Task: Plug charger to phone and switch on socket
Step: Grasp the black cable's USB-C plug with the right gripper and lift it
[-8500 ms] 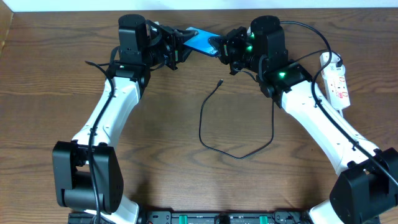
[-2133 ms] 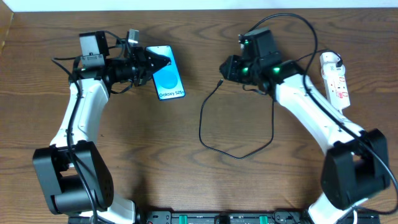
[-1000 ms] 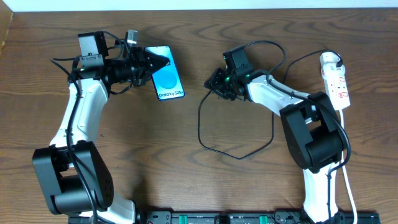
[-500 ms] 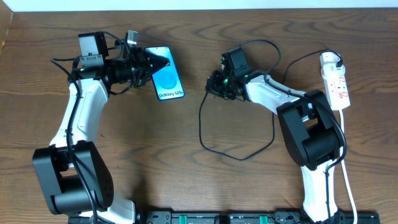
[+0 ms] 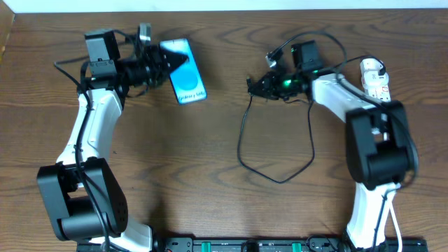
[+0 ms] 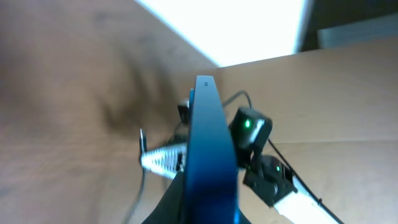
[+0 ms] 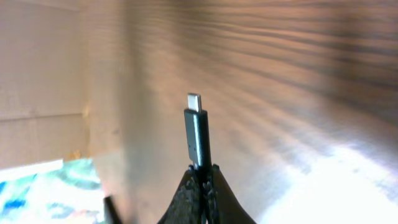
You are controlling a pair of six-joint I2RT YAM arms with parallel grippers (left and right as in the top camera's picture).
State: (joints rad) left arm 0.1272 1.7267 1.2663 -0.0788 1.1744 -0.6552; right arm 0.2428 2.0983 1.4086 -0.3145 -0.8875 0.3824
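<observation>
The right gripper [image 7: 202, 176] is pinched tight on the charger [image 7: 197, 134] just behind its small plug, which stands straight out past the fingertips with the metal tip bare. From above, the black cable hangs from that gripper, runs back toward the robot, loops on the table [image 5: 161, 175] and climbs again beneath the right arm. The socket [image 5: 372, 73] lies behind this gripper, out past the arm's forearm, partly covered by it. The phone [image 5: 183, 71] is well apart from the plug tip, off across the table. The left gripper [image 5: 159, 63] is clamped on the phone's near long side, with its blue screen facing up and the rest reaching out beyond the fingers. The left wrist view sees it edge-on. Whether it touches the table I cannot tell
</observation>
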